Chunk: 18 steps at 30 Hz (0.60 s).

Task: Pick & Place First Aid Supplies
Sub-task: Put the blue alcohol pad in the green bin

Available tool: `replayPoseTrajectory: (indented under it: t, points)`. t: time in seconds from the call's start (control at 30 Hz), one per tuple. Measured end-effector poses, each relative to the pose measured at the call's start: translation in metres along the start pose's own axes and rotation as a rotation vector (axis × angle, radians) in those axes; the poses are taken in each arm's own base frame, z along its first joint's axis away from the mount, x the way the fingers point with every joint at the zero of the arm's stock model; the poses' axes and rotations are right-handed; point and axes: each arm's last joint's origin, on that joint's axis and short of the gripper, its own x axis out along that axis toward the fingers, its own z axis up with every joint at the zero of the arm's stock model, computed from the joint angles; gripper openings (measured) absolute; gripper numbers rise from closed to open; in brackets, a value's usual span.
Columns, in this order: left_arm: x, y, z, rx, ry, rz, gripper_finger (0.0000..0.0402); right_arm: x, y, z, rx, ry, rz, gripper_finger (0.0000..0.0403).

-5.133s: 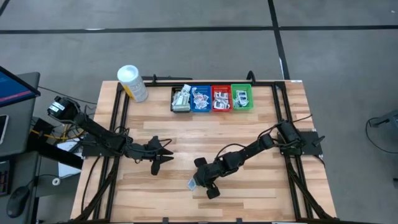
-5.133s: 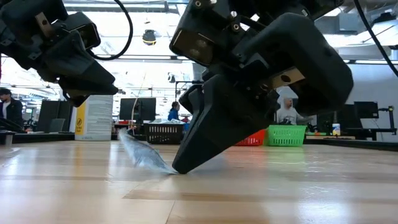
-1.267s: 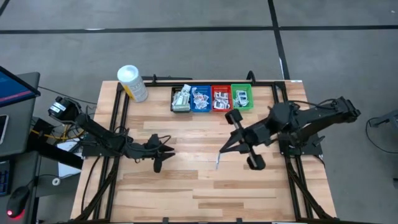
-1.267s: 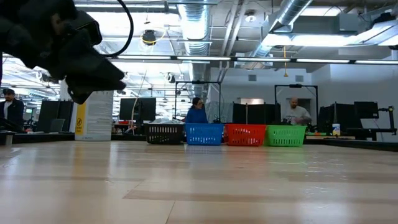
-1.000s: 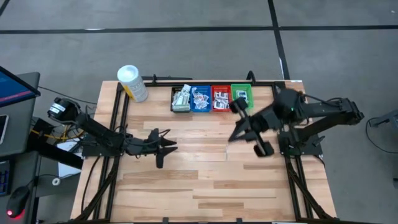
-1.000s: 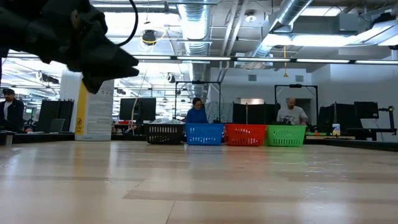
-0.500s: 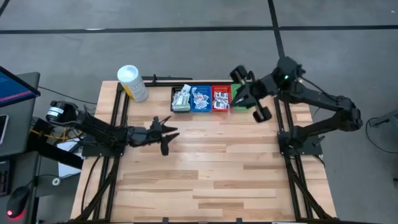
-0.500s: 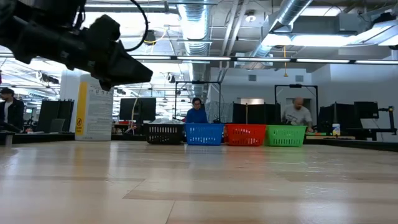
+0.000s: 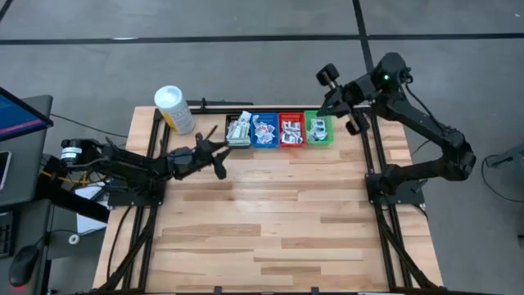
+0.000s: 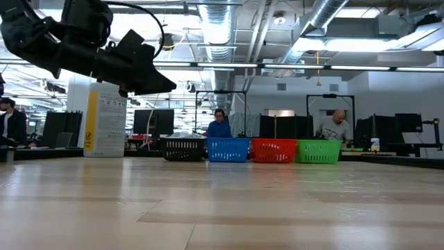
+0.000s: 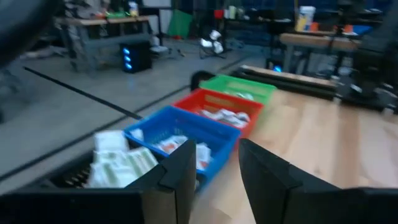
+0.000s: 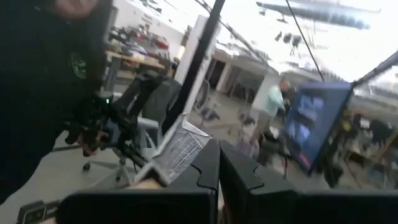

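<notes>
Pale wooden planks make up the tabletop (image 9: 270, 213), framed by black rails, with grey floor all around. Raised above the far right corner, the right gripper (image 9: 323, 105) has its jaws pressed together on a small flat white packet (image 12: 177, 149), which sticks out past the fingertips in the right wrist view; just beneath and beside those jaws sits the green plastic bin (image 9: 318, 129), holding a few more packets. Beyond it runs the rest of the row, each bin touching the next: the red plastic bin (image 9: 291, 130), the blue plastic bin (image 9: 264, 131) and the black plastic bin (image 9: 238, 131), all stocked with small white and pale blue first aid packets (image 9: 264, 129). The left gripper (image 9: 214, 153) hovers above the table just short of the black bin, its jaws standing apart with nothing between them, pointing toward the row. Farther off from those jaws, near the far left corner, a white cylindrical tub with a yellow label (image 9: 173, 109) stands upright.
</notes>
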Motion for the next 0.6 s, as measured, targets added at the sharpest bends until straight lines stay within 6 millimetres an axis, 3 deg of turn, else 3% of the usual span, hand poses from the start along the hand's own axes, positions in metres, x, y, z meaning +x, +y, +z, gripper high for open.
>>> replayPoseTrajectory:
  t: [0.33, 0.6]
  points:
    - [0.01, 0.029, 0.004, 0.008, -0.026, 0.148, 0.0121, -0.061, -0.011, -0.028, 0.127, 0.17, -0.138, 0.0]
    - [0.013, 0.042, 0.005, -0.001, -0.033, 0.211, 0.0121, -0.097, -0.015, -0.094, 0.393, 0.352, -0.287, 0.0]
